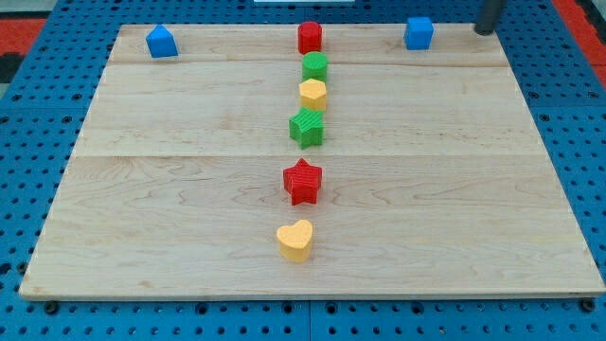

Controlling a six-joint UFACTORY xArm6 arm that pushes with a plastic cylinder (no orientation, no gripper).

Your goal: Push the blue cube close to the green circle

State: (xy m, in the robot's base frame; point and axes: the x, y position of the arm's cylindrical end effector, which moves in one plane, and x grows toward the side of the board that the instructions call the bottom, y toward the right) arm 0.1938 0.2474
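The blue cube (418,32) sits near the board's top edge, right of centre. The green circle (315,66) lies in the middle column, below the red cylinder (310,37) and above the yellow hexagon (313,94). My tip (485,30) is at the view's top right, to the right of the blue cube and a short gap from it, near the board's top right corner.
A green star (307,127), a red star (303,181) and a yellow heart (295,240) continue the middle column downward. A blue house-shaped block (161,42) sits at the top left. The wooden board (170,189) lies on a blue pegboard.
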